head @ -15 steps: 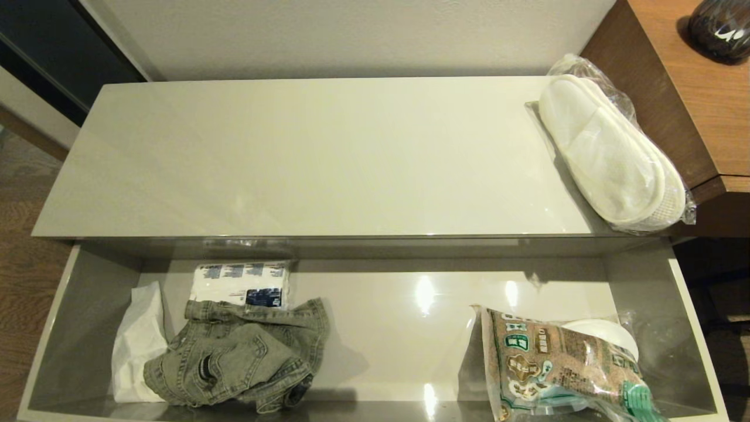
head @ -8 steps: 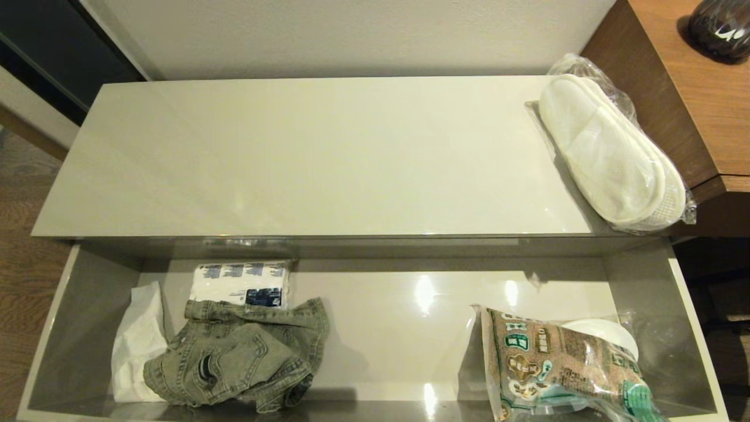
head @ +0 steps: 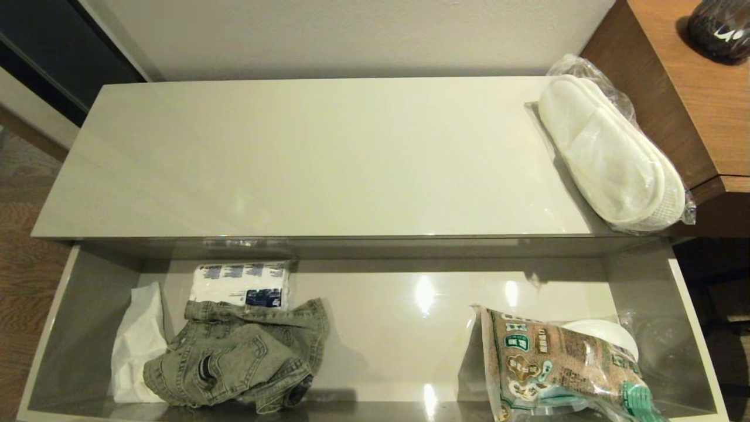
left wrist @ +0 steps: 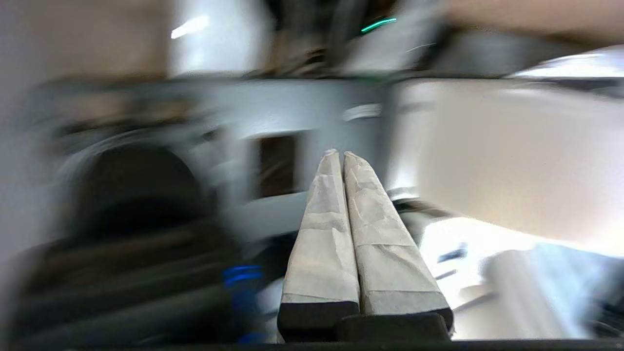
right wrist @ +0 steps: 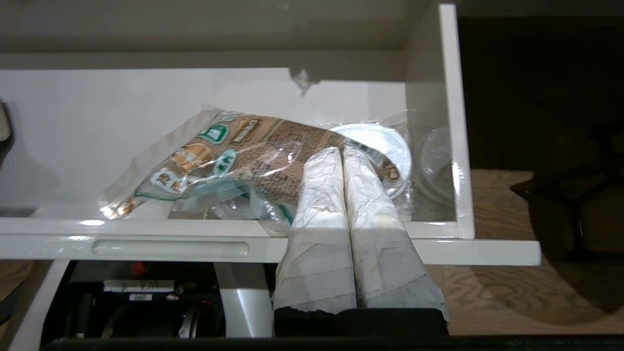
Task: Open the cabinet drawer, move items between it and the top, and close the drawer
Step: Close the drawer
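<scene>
The drawer (head: 685, 310) is already pulled fully out below the top (head: 316, 158), so the opening step looks done; the moving of items is, I judge, not yet done, at least not for both. The jacket (head: 240, 357) lies crumpled inside the drawer, near its left end, partly over a tissue pack (head: 240, 284) and touching a white cloth or paper (head: 137, 346) beside the drawer's left wall. The slipper pack (head: 612, 155) lies on the top, at its right end, against the brown desk (head: 697, 88). At the drawer's right end sits a snack bag (head: 556, 366), on top of a white lid or plate (right wrist: 385, 144).

No arm shows in the head view. The right gripper (right wrist: 342, 152) hangs in front of the drawer's front rim, near the right end, fingers clenched together, holding nothing. The left gripper (left wrist: 340, 153) is also clenched and empty; its surroundings are too blurred to place it.

What is left, prob.: jacket up to the top, slipper pack down into the drawer, then push the drawer shut.
</scene>
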Robot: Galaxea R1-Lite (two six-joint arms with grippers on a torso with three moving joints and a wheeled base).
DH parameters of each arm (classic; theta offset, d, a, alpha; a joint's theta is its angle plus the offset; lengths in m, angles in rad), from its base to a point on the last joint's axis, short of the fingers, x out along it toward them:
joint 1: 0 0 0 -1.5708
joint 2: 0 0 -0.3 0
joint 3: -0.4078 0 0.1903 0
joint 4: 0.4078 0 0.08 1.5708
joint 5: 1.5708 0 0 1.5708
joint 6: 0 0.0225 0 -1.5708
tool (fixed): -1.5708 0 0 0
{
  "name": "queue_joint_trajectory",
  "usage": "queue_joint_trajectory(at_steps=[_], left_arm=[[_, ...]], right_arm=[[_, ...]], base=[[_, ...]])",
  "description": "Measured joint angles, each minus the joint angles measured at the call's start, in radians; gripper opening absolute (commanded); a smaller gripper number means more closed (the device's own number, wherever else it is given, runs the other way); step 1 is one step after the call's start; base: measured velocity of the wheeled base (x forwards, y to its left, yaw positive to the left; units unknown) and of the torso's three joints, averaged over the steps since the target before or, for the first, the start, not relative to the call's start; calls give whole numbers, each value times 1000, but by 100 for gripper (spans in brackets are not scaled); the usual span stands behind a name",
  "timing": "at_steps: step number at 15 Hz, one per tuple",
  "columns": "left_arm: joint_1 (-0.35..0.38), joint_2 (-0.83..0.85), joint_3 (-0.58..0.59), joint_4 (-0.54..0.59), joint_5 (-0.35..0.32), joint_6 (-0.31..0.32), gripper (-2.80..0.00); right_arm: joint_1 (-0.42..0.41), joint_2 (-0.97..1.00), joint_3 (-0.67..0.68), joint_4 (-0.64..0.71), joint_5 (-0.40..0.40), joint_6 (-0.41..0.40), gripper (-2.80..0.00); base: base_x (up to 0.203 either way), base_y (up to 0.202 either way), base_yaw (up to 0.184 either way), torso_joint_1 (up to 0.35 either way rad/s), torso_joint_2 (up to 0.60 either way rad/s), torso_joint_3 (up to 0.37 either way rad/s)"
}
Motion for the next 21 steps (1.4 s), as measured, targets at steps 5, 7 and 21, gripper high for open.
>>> queue_joint_trajectory(at_steps=[5,7,21], left_arm=[[2,-161,67,-266,-76,-85,-280],[2,-172,149,-354,-26,-53,-280],[-15,33,135,-292,87,-102,-280]], right_arm=[[0,0,0,-1,-1,0,-280],[0,0,0,0,-1,0,-280],[0,0,0,0,-1,0,-280]], base=[[0,0,0,0,0,0],[0,0,0,0,0,0],[0,0,0,0,0,0]])
